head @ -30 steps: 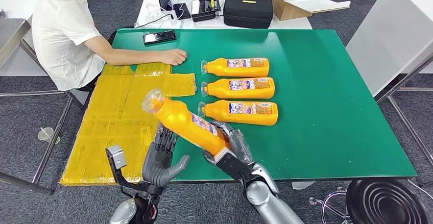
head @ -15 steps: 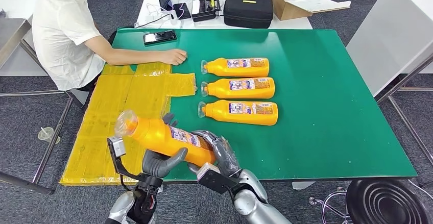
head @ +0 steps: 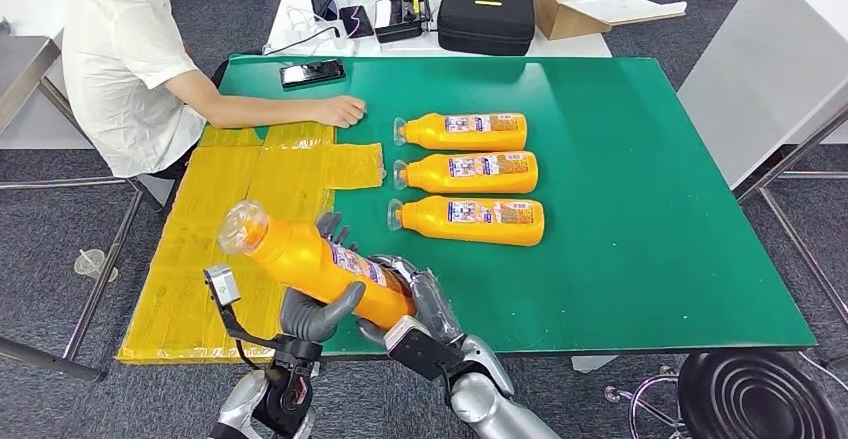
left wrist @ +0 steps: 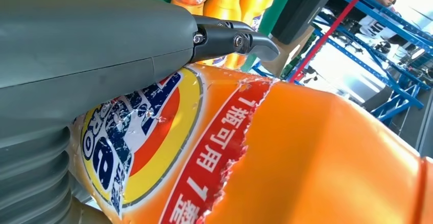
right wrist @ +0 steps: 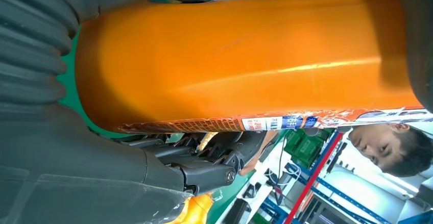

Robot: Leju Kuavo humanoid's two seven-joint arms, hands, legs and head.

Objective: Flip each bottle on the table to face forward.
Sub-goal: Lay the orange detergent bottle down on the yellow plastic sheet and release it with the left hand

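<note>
Both hands on one orange plastic detergent bottle, lifted over the near edge of the green table. Right hand grips the base end; left hand cups under the middle. Long axis runs cap-left, tilted up, base-right. Three more orange bottles lie in a row just beyond, caps left, so little room on that side. Yellow mat and a person's hand to the left.

held bottle label, "瓶可用 1" readable
</note>
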